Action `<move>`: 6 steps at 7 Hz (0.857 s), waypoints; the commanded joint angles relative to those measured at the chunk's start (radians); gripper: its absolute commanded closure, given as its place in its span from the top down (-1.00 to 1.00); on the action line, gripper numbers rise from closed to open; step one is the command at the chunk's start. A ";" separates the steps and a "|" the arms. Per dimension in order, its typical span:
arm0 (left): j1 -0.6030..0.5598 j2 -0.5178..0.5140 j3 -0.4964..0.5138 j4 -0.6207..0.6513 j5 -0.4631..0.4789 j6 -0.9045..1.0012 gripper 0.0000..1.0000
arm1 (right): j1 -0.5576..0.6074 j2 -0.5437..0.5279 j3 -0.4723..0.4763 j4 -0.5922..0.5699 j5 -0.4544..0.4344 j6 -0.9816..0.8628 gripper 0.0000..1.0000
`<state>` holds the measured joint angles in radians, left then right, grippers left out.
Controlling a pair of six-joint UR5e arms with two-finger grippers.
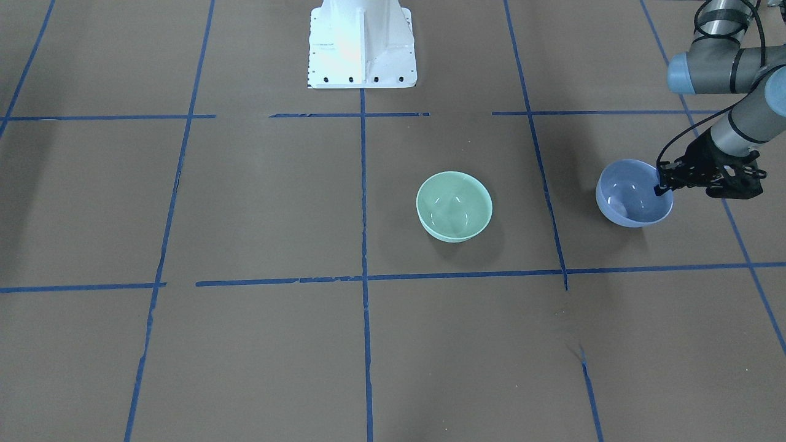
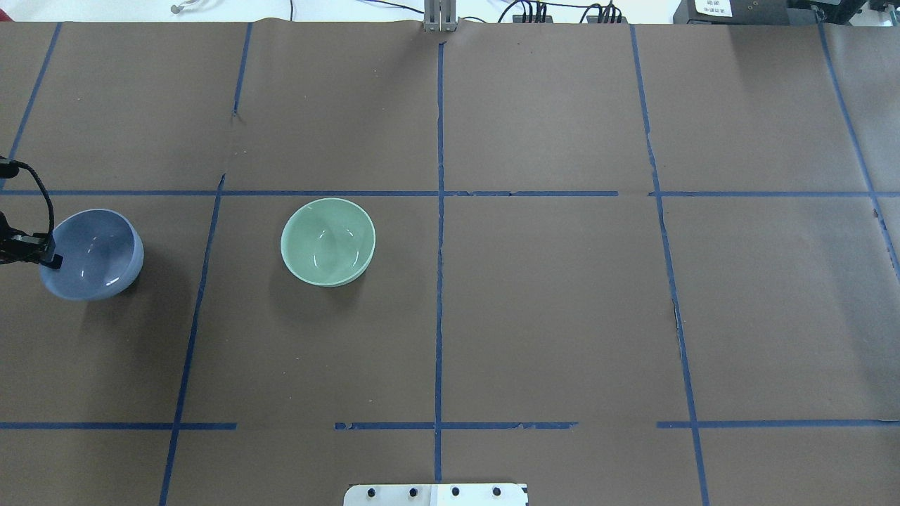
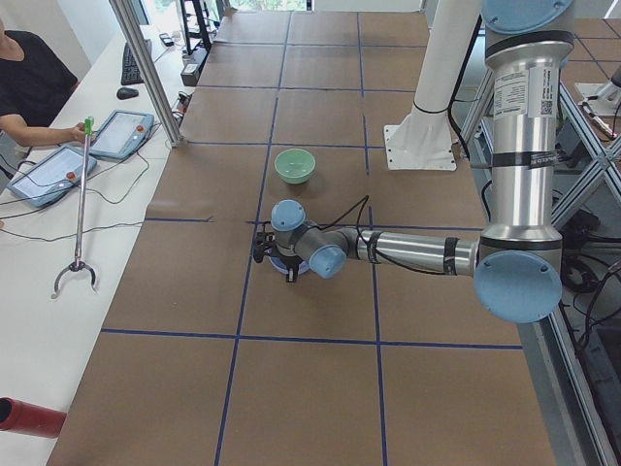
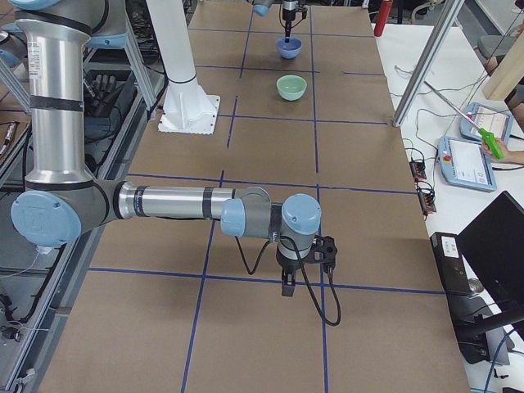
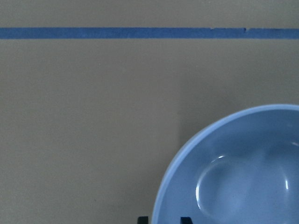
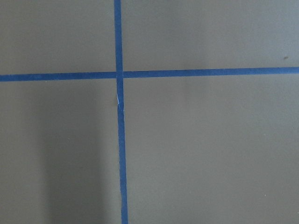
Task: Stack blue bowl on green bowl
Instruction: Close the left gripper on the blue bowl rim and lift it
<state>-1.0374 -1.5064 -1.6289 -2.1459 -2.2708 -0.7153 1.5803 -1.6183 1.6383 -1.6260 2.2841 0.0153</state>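
Fingers [image 5: 143, 220] of your left gripper [image 1: 662, 186] straddled the rim of the blue bowl [image 1: 629, 196], one outside the wall and one inside. That bowl sat on the bench [image 1: 245, 202] toward your left arm's end, upright as far as I could tell. The green bowl [image 1: 454, 205] stood well apart from it, nearer the middle, upright with nothing in it.

My worry was the hold. A pinch on one side of a glossy rim lets the bowl swing down or slide out once you lift. A bowl hanging tilted could catch the green bowl's edge and skid it instead of nesting. Closing off-centre could also shove the blue bowl along the bench first.

As for the fingers, they stood only a little apart. The wrist view showed a strip of blue glaze between the inner finger and the rim, so I judged them not yet pinching, with the outer one just beside the wall.

Your right gripper [image 4: 288, 288] hung over bare bench far off, and its fingers stood wide open.
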 commanded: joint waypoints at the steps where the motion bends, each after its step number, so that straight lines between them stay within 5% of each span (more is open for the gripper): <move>1: -0.013 0.069 -0.137 0.039 -0.010 0.004 -1.00 | 0.000 0.000 0.000 0.000 0.000 0.000 1.00; 3: -0.131 0.040 -0.260 0.293 -0.079 0.093 -1.00 | 0.000 0.000 0.000 0.000 0.000 0.000 1.00; 6: -0.284 -0.260 -0.435 0.852 -0.078 0.157 -1.00 | 0.000 0.000 0.000 0.000 0.000 0.000 1.00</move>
<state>-1.2501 -1.6310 -1.9940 -1.5359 -2.3479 -0.5903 1.5803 -1.6183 1.6383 -1.6260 2.2841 0.0153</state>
